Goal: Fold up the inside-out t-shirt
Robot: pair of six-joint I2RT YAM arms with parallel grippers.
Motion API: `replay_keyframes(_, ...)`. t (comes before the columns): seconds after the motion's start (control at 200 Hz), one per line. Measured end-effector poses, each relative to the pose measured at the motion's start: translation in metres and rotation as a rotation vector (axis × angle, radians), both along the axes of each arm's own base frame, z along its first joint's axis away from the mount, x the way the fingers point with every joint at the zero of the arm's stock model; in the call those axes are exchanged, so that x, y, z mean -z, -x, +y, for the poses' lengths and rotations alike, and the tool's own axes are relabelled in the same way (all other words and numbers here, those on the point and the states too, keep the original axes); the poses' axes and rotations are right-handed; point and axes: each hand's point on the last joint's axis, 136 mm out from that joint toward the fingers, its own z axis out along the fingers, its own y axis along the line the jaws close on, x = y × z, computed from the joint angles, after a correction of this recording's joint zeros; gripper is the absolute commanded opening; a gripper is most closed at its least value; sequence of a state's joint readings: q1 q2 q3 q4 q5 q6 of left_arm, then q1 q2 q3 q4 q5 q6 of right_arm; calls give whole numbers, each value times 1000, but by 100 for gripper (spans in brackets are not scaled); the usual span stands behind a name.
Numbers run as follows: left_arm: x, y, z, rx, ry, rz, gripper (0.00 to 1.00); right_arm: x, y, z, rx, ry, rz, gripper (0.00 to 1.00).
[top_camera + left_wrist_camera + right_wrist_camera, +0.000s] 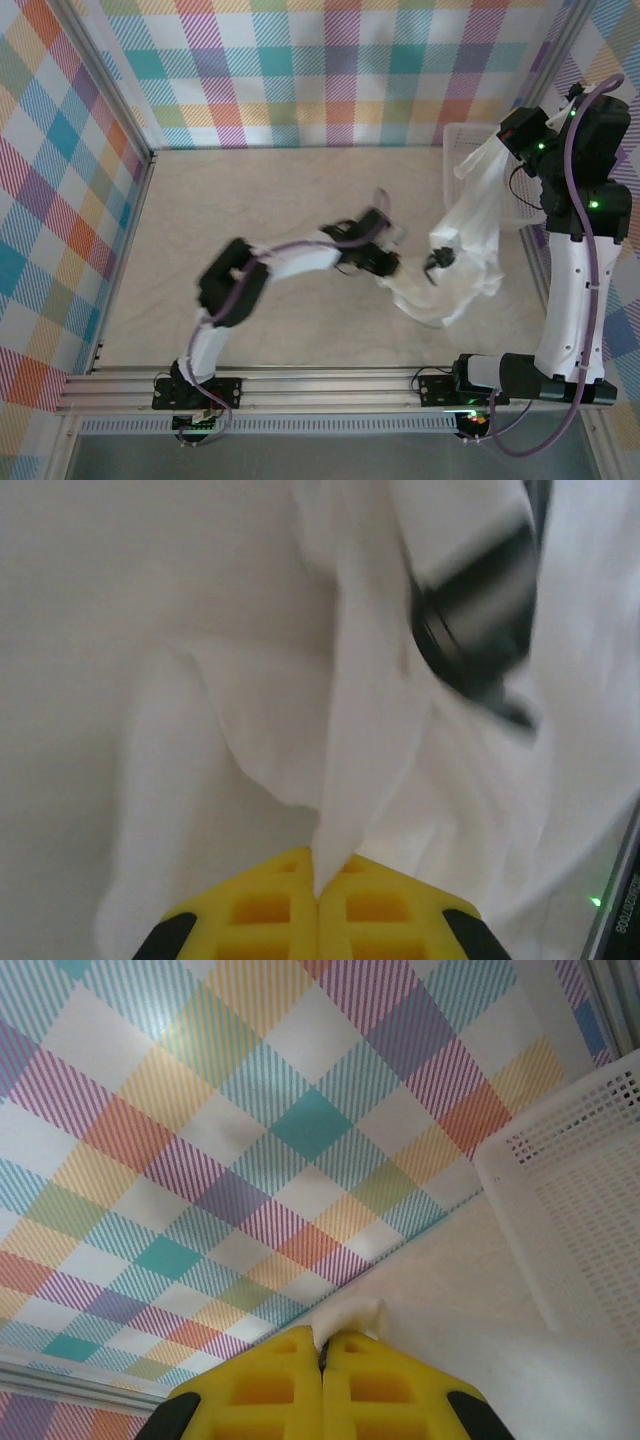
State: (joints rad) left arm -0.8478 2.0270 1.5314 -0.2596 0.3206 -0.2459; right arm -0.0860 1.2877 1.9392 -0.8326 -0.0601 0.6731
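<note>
The inside-out t-shirt point(465, 235) is plain white and hangs in a long bunch at the right of the table, its lower end trailing on the tabletop. A small dark patch point(438, 262) shows on its left side. My right gripper point(497, 148) is raised high at the back right, shut on the t-shirt's upper end; a nub of white cloth point(355, 1315) pokes out between its yellow fingertips point(290, 1360). My left gripper point(388, 265) is at the shirt's lower left edge, shut on a thin fold of the t-shirt point(370, 730) that runs up from its fingers point(270, 900).
A white plastic mesh basket point(462, 135) stands at the back right, just behind the raised cloth, and its wall point(570, 1210) is well below my right gripper. Plaid walls point(330, 70) enclose the table on three sides. The beige tabletop point(250, 220) lies bare left of the shirt.
</note>
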Motion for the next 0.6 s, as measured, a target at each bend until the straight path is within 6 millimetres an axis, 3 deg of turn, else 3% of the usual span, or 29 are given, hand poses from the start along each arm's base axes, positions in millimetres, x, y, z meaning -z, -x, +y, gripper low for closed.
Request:
replay_keyframes(0.08,-71,-48,86,-205,38,-145,0,-7,2,3,-13,-20,-16,0)
replay_keyframes(0.145,-129,-71,156,-376,47,-282,0,-11,2,7,-32,-44,-27,0)
replay_keyframes(0.22,-186,-72,217,-528,51,-417,0,-16,0,13,-62,-74,-43,0)
replay_keyframes(0.3,-213,-57,258,-635,31,-491,0,-16,-3,18,-86,-99,-52,0)
replay_keyframes(0.37,-202,-44,280,-699,-26,-480,1,-6,-5,19,-92,-110,-44,0)
replay_keyframes(0.44,-167,-32,299,-764,-116,-413,10,23,-5,18,-82,-117,3,0)
replay_keyframes(0.51,-112,-19,318,-827,-241,-298,29,73,-1,16,-63,-130,99,0)
replay_keyframes(0.6,-40,8,344,-889,-427,-127,44,159,12,12,-22,-146,279,0)
